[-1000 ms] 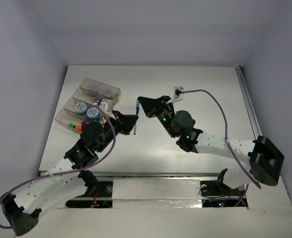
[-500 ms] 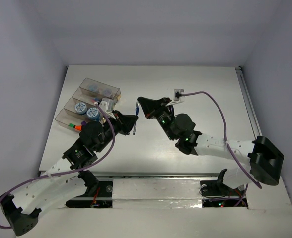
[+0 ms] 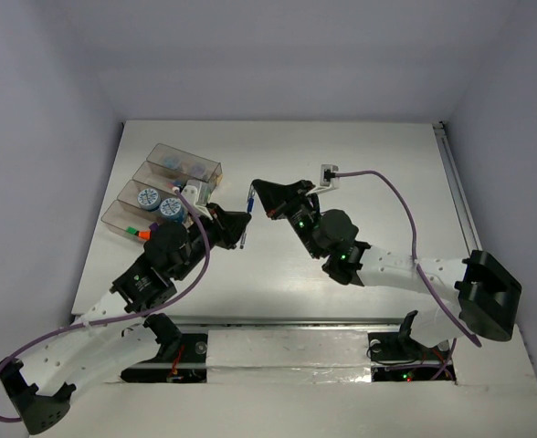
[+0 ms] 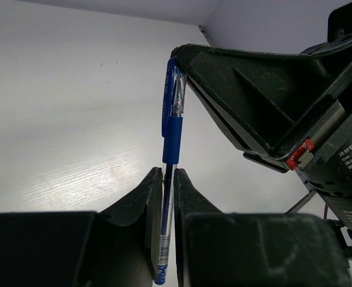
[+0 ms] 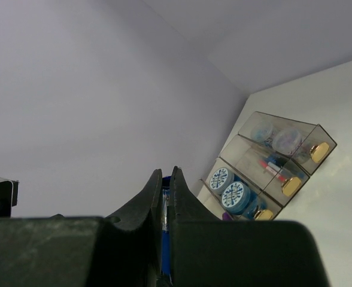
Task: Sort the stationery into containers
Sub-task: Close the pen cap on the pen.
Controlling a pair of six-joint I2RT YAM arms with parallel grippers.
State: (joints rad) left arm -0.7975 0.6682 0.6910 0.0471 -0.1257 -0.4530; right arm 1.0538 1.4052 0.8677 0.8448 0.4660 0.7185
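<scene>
The blue pen (image 4: 171,122) is held above the surface, beside the containers (image 3: 215,166). Both pairs of fingers are closed on it: the left gripper (image 4: 168,174) on its clear barrel, the right gripper (image 5: 166,178) on its far end. The pen looks light, stiff and slick, so a mid-barrel hold should best resist pivoting.

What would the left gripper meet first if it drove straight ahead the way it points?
Probably the right gripper, directly ahead and shut on the far end of the same blue pen that the left gripper holds; depth between them is unclear.
</scene>
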